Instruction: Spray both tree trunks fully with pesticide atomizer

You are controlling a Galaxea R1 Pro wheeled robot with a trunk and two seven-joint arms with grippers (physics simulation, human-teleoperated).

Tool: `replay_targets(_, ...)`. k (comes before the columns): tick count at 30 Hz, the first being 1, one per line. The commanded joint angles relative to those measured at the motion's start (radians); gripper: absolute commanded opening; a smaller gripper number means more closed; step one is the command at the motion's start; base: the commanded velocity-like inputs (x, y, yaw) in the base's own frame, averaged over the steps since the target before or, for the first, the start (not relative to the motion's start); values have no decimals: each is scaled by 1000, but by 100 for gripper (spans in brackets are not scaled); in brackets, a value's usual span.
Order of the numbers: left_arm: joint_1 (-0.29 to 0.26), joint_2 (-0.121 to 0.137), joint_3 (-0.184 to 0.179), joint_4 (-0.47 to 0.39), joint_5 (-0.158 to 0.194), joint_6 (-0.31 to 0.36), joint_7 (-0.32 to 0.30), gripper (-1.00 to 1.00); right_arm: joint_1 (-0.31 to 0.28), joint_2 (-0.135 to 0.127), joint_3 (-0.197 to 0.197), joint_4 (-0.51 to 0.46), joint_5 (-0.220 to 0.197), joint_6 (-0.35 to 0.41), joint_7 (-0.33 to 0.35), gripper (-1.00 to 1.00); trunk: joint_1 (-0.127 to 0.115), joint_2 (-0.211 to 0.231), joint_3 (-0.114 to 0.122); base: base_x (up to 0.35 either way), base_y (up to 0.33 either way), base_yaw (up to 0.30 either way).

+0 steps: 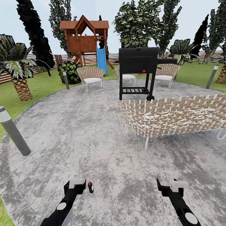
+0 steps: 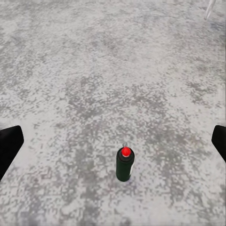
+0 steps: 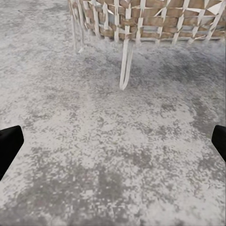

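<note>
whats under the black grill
Under the black grill a slatted shelf sits between its legs, over the grey paving. The wicker sofa covers part of the ground near its base.

The pesticide atomizer [image 1: 90,187], a dark green bottle with a red cap, stands upright on grey paving [image 1: 94,141].

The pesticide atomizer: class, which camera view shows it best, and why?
The left wrist view: the pesticide atomizer stands upright on the grey paving, whole, red cap clear. The head view shows it small beside the left gripper. The right wrist view looks at paving and wicker sofa.
</note>
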Motion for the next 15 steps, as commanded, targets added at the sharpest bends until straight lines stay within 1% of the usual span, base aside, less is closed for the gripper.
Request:
replay_targets(1,0,0,0,0,0,0,0,100,0,0,0,0,0,0,0,100,4,-7,-5,0,0,0)
replay_targets(15,0,0,0,0,0,-1,0,100,0,0,0,0,0,0,-1,100,58,-105,-71,0,0,-2)
